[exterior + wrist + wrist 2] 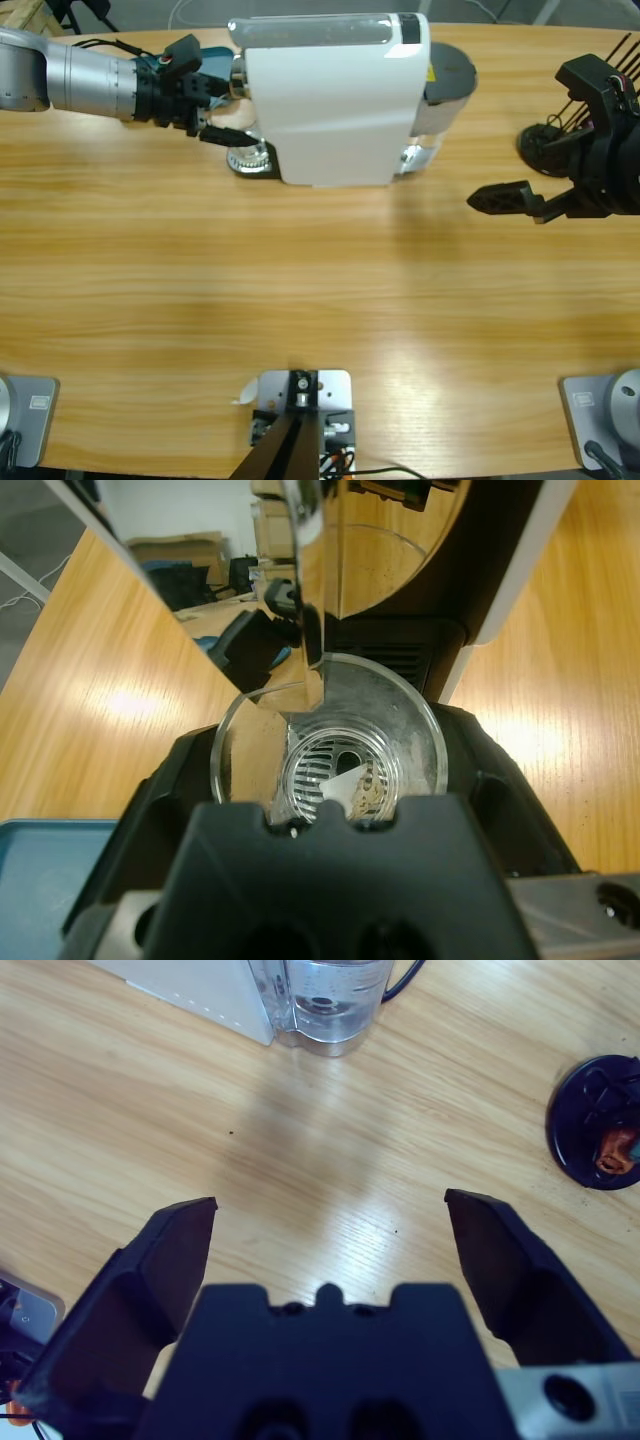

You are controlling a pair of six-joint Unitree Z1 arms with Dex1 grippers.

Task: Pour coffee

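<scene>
We take the white coffee machine (335,100) at the far edge of the wooden surface (300,270) as our landmark. The left hand (225,118) reaches in at the machine's spout end, where a small clear glass (330,745) stands on the black drip tray (470,760). In the left wrist view we look straight down into that glass from just above the hand's black body; its rim sits between the two jaws, which lie close along its sides. We think the left hand is gripping the glass, though the contact itself is hidden. Through the glass bottom we see the tray's slotted grille; whether any coffee lies in the glass we cannot tell.

At the machine's other end stands its clear water tank (325,1000). The right hand (500,200) hovers over bare wood near that end, its jaws spread wide with nothing between them. Beyond the right hand, farther from the machine, a round black base (595,1120) rests on the surface.
</scene>
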